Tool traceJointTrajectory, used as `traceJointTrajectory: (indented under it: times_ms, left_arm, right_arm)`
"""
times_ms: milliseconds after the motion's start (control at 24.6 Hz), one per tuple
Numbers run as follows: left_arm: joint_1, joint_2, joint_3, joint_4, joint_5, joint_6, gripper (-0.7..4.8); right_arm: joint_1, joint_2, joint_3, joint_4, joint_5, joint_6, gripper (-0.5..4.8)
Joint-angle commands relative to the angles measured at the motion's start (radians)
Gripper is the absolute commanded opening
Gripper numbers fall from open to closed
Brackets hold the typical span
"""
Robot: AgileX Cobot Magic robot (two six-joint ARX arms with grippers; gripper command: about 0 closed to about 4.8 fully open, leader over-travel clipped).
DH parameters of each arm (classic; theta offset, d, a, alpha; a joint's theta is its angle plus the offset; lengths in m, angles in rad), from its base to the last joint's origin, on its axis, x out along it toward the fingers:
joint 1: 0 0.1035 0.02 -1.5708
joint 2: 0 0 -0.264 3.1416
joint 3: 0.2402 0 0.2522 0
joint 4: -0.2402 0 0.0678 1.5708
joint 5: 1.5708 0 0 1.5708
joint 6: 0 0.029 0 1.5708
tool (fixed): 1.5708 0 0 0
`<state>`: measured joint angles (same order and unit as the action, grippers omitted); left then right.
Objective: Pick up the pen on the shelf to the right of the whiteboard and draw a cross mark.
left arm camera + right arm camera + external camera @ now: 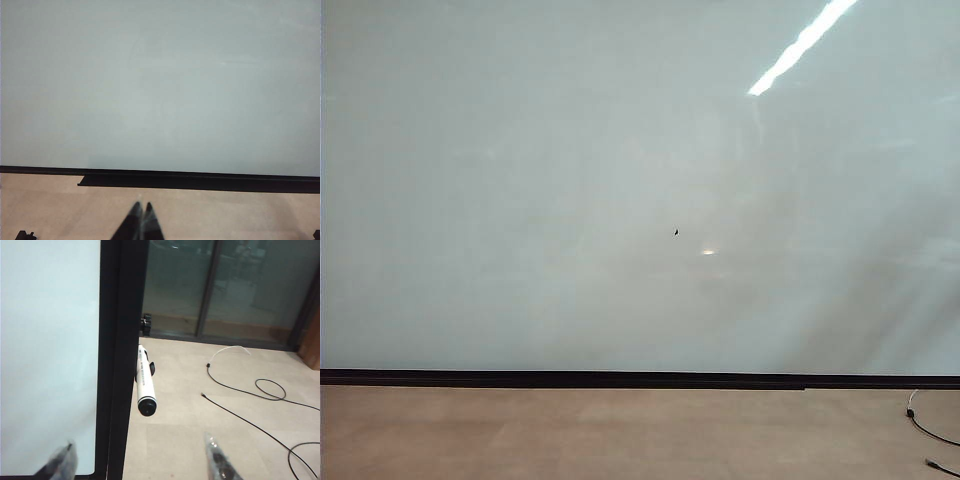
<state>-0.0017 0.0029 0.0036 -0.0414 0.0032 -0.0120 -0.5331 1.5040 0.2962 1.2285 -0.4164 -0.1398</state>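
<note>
Step in hand: approach and grasp of the pen [144,382]. In the right wrist view the right gripper [137,460] has its fingers spread wide apart and empty, one fingertip low at the left of the frame and the other low at centre-right. The pen sits at frame centre, just beside the black frame edge [122,355] of the whiteboard [50,350], its dark round end toward the camera and its barrel running away. Whatever supports it is not visible.

To do this well, centre the barrel between the fingers before closing (the left finger currently overlaps the board and frame, so a shift toward the pen is likely needed). Grip the barrel mid-length, so that the pen is held firmly for drawing.

Obstructions: the black frame edge touches or nearly touches the pen; a finger could strike it. Black cables [260,410] lie on the floor well clear.

The left gripper [140,215], low at centre in the left wrist view, has its fingers together and holds nothing. In the exterior view the whiteboard bears only a tiny black speck [676,232]; no cross mark is drawn yet.
</note>
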Motion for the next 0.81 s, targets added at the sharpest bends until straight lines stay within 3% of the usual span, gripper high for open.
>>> traceJointTrajectory:
  times_ms: [41,284,609,812]
  left_arm:
    - [0.000,0.000,0.003,0.013,0.000,0.004,-0.04]
    - [0.000,0.000,0.003,0.013,0.000,0.004,-0.04]
    - [0.000,0.000,0.003,0.013,0.000,0.004,-0.04]
    - [0.000,0.000,0.003,0.013,0.000,0.004,-0.05]
  right_arm:
    - [-0.012,0.055,0.030,0.057,-0.044,0.001,3.29]
    - [-0.019,0.243,0.116,0.182,-0.107,0.064,3.29]
    - [-0.016,0.382,0.265,0.184,-0.192,0.192,3.28]
    - [-0.002,0.410,0.315,0.183,-0.190,0.251,3.28]
